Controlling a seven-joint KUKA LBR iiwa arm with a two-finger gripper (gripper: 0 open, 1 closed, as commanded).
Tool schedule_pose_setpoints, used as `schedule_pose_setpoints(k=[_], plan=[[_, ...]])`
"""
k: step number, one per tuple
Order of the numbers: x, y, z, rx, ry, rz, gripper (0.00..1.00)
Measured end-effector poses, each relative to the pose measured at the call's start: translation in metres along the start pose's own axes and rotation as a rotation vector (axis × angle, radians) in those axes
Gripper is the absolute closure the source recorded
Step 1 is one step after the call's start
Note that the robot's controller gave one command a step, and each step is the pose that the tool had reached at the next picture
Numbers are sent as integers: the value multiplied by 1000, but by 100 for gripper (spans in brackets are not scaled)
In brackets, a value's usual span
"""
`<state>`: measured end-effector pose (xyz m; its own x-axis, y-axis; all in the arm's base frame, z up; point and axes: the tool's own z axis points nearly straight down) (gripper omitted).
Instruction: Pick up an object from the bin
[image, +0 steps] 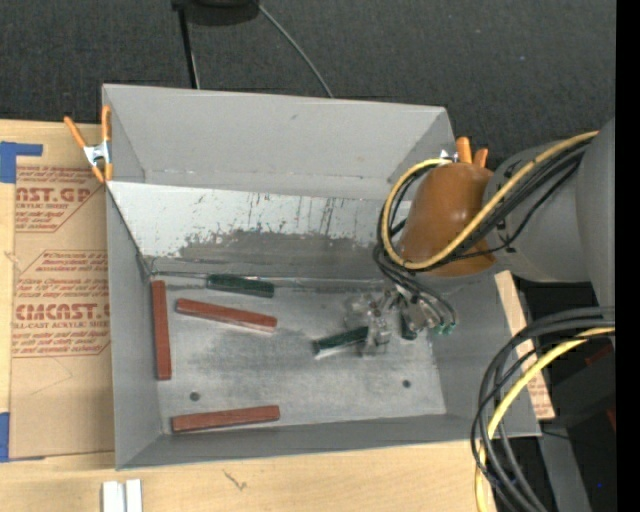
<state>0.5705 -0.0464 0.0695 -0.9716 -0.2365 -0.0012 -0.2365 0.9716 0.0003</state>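
My gripper (372, 330) is low over the bin floor, right of the middle. A short dark green stick (338, 344) lies at its fingertips, its right end under or between them; I cannot tell whether the fingers are closed on it. Another dark green stick (240, 286) lies along the back of the floor. A reddish-brown bar (226, 315) lies slanted left of the gripper.
A reddish-brown bar (160, 329) stands lengthwise against the left wall. Another reddish-brown bar (225, 419) lies along the front wall. The arm with its orange cover and cables hangs over the bin's right side.
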Motion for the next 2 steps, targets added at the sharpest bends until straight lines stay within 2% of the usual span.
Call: schedule_pose_setpoints(k=[1, 2], plan=[[0, 0, 0, 0, 0, 0, 100], [-18, -9, -147, 2, -4, 32, 100]])
